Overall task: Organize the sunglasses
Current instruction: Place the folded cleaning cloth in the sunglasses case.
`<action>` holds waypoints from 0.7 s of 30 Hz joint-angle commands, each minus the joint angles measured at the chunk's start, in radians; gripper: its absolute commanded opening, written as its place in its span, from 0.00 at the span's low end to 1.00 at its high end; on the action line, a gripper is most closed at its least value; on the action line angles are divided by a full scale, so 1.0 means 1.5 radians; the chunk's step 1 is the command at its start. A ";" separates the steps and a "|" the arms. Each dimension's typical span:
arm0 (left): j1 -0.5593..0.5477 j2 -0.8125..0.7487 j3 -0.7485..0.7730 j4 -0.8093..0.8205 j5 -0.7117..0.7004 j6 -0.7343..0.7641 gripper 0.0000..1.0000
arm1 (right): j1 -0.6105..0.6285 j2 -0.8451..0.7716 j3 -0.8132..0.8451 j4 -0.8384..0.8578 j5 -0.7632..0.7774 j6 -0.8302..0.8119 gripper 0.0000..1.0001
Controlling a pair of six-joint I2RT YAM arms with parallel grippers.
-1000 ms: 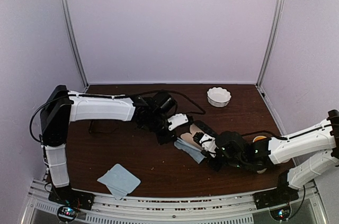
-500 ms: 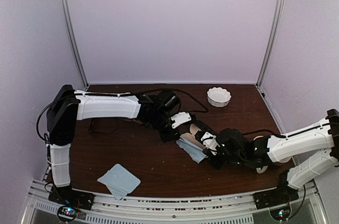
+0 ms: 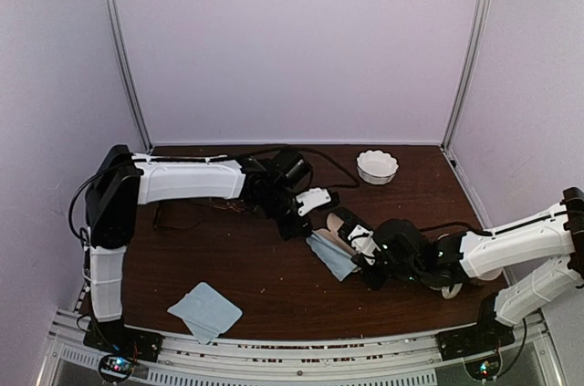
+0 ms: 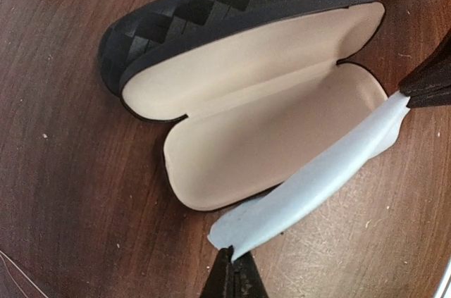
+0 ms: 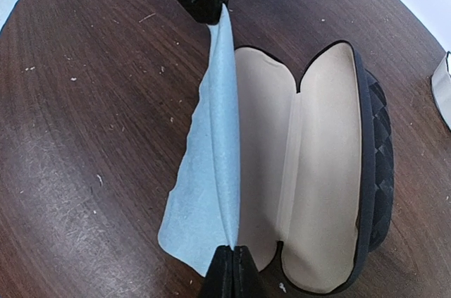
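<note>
An open black glasses case [image 3: 344,221] with cream lining lies at mid-table and is empty inside [image 4: 268,129] [image 5: 310,171]. A light-blue cloth [image 3: 330,256] is stretched taut between both grippers along the case's near edge [image 4: 317,178] [image 5: 211,157]. My left gripper [image 3: 299,227] [image 4: 234,259] is shut on one corner. My right gripper [image 3: 361,265] [image 5: 232,252] is shut on the opposite corner. I cannot make out either pair of sunglasses. Only thin dark loops [image 3: 170,218] show under the left arm.
A second light-blue cloth [image 3: 205,310] lies near the front left edge, and its corner shows in the right wrist view [image 5: 5,2]. A white fluted bowl [image 3: 377,166] stands at the back right. A small orange-topped object [image 3: 447,240] sits by the right forearm.
Both grippers have moved slightly back and right with the cloth, which now lies closer along the case's edge. Both stay shut on it.
</note>
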 commanded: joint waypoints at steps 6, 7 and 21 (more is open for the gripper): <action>0.015 0.032 0.059 -0.015 0.017 0.007 0.00 | -0.021 0.008 0.008 -0.019 -0.002 0.027 0.00; 0.015 0.035 0.063 -0.017 0.018 0.008 0.00 | -0.022 0.009 0.007 -0.018 -0.004 0.027 0.00; 0.021 0.057 0.088 -0.025 0.027 0.012 0.00 | -0.041 0.033 0.018 -0.030 -0.012 0.050 0.00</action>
